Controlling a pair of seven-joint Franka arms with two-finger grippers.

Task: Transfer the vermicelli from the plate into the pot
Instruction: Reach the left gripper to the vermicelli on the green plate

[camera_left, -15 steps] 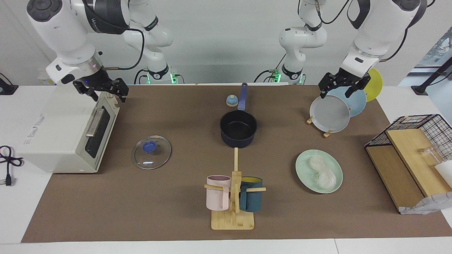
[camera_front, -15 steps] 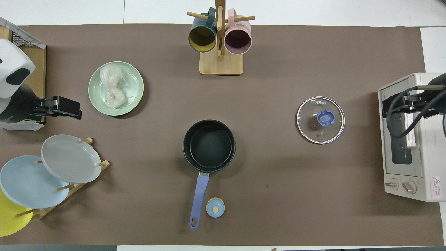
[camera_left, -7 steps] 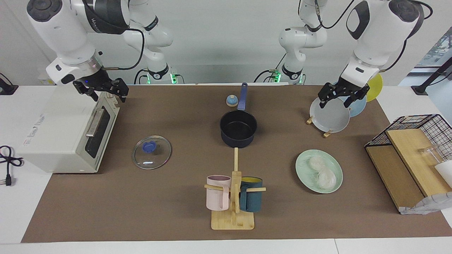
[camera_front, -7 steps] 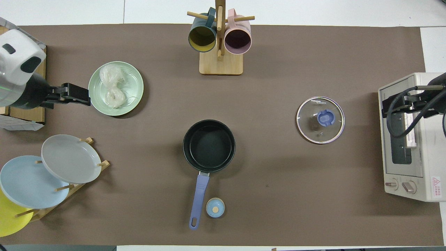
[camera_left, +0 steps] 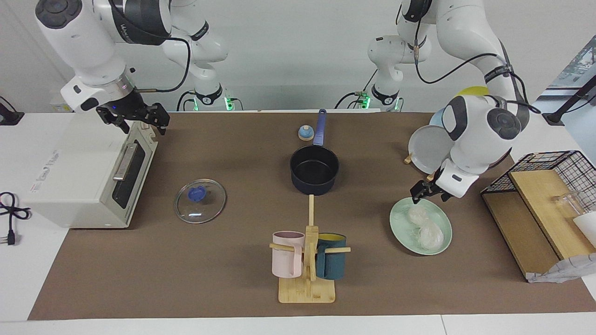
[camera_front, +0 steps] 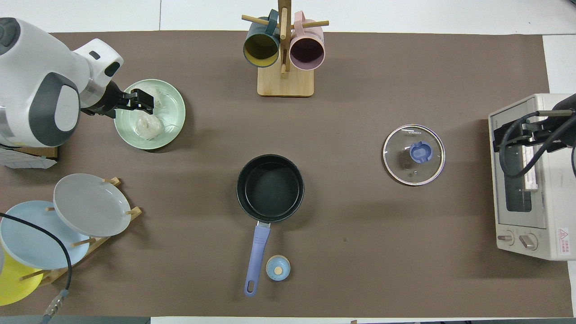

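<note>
The pale green plate [camera_left: 401, 229] lies toward the left arm's end of the table and holds two whitish vermicelli nests [camera_left: 430, 235]. In the overhead view the plate [camera_front: 174, 112] shows one nest [camera_front: 149, 127] in full. My left gripper [camera_left: 429, 195] hangs open just over the plate's edge nearer the robots, above the nearer nest, and holds nothing. In the overhead view it [camera_front: 143, 100] covers part of the second nest. The navy pot [camera_left: 314, 170] stands mid-table with its black inside bare and shows in the overhead view [camera_front: 270, 188]. My right gripper [camera_left: 135, 122] waits open over the toaster oven.
A plate rack [camera_left: 430, 149] with grey, blue and yellow plates stands nearer the robots than the green plate. A mug tree [camera_left: 308, 260] holds pink and teal mugs. A glass lid [camera_left: 200, 200], a toaster oven [camera_left: 88, 181], a small blue knob [camera_left: 305, 133] and a wire basket [camera_left: 549, 195] also stand here.
My left arm has swung from beside the green plate down to it, and its gripper now hangs low over the plate. The right arm has not moved.
</note>
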